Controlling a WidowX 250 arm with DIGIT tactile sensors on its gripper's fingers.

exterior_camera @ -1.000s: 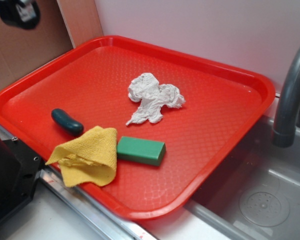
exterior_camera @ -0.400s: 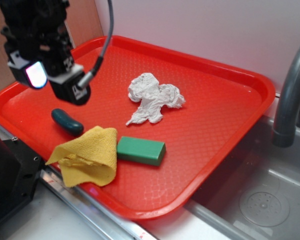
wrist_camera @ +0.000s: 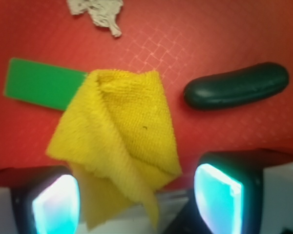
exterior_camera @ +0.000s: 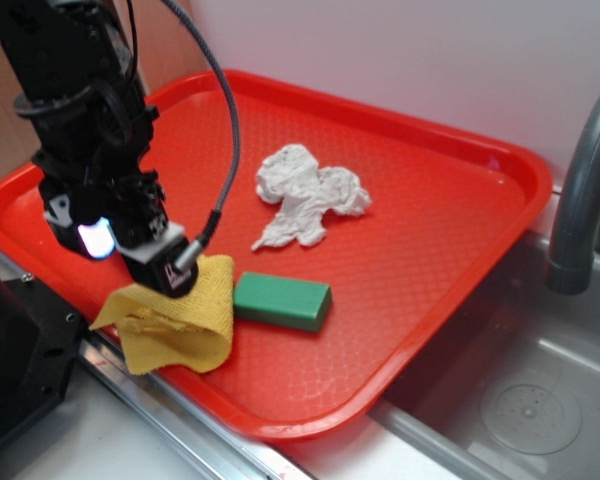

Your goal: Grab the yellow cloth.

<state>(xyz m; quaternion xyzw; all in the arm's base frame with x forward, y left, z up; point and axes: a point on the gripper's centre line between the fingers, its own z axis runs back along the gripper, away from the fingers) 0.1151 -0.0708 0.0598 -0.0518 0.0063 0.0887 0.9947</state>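
The yellow cloth (exterior_camera: 180, 318) (wrist_camera: 118, 136) lies crumpled on the front left rim of the red tray (exterior_camera: 430, 230), one corner hanging over the edge. My gripper (exterior_camera: 130, 262) (wrist_camera: 136, 200) hovers just above the cloth's left part, open, with a glowing pad (wrist_camera: 56, 204) on each side of the cloth's lower end. Neither pad touches the cloth as far as the wrist view shows. In the exterior view the arm hides the cloth's upper left part.
A green rectangular block (exterior_camera: 282, 301) (wrist_camera: 41, 84) lies right beside the cloth. A crumpled white tissue (exterior_camera: 308, 196) sits mid-tray. A dark green pickle-shaped object (wrist_camera: 237, 86) lies left of the cloth, hidden by the arm in the exterior view. A sink and grey faucet (exterior_camera: 585, 190) are at right.
The arm has come in from the upper left and dropped down toward the cloth, covering the dark green object. Cloth, block and tissue have not moved.
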